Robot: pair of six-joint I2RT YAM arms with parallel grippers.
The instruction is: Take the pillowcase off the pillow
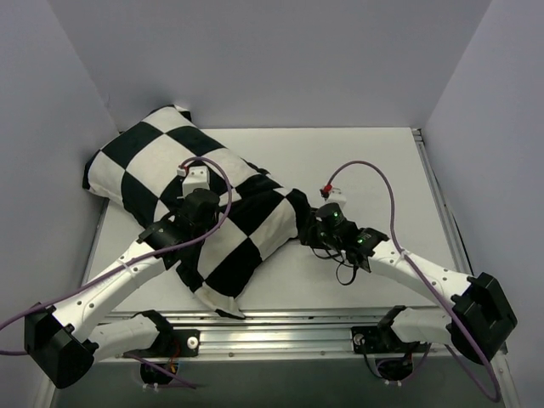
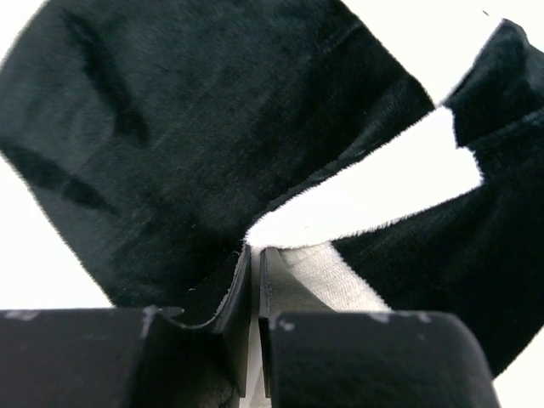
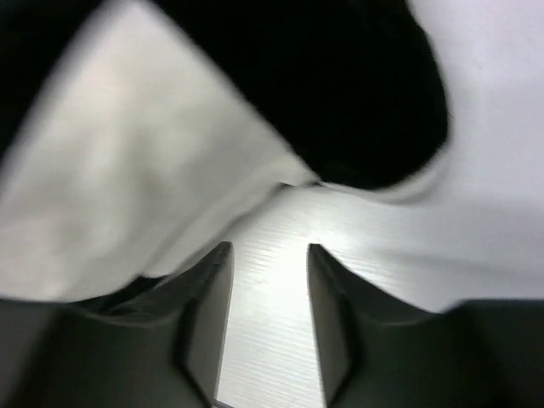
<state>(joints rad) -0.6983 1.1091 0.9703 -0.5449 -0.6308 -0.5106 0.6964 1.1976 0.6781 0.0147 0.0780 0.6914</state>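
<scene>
Top external view shows me the pillowcase, plump, the pillow presumably hidden inside, lying on the tabletop with its long axis running far left to near centre. My left hand pinches a fold at its middle. My right hand gapes, empty, beside its right corner.

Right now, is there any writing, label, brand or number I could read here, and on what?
No text can be read.
The pillowcase: only black and white squares, no print.
The left wrist fitting and the right wrist fitting: too small to show any marking.
Wrist views: blurred fabric close up, no lettering.
</scene>
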